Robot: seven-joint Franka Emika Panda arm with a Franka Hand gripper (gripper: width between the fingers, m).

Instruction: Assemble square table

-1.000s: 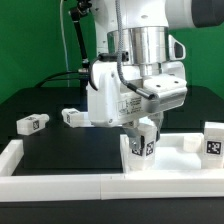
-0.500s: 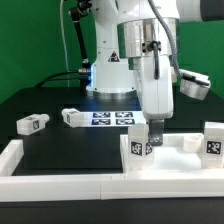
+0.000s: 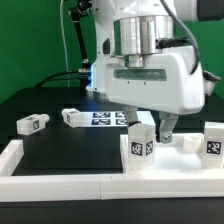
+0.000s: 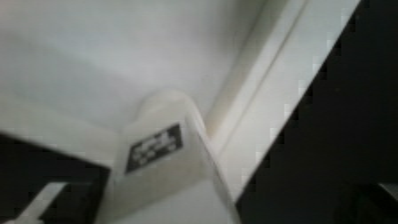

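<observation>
The white square tabletop (image 3: 180,160) lies at the exterior view's right, by the front border strip. One tagged white leg (image 3: 141,148) stands upright at its near left corner, and a second leg (image 3: 213,140) stands at the far right. My gripper (image 3: 150,128) hangs just above the first leg, open, with one dark finger (image 3: 168,127) clear of it on the right. In the wrist view that leg (image 4: 164,160) rises close up from the tabletop (image 4: 89,60); my own fingers are too blurred to make out there. Two more legs (image 3: 32,123) (image 3: 72,117) lie loose on the black table.
The marker board (image 3: 108,118) lies flat to the right of the loose legs, near the arm's base. Low white border strips run along the front (image 3: 60,182) and the exterior view's left (image 3: 10,155).
The gripper has turned about its vertical axis and opened, letting go of the upright leg. The leg stays standing at the tabletop's corner.
</observation>
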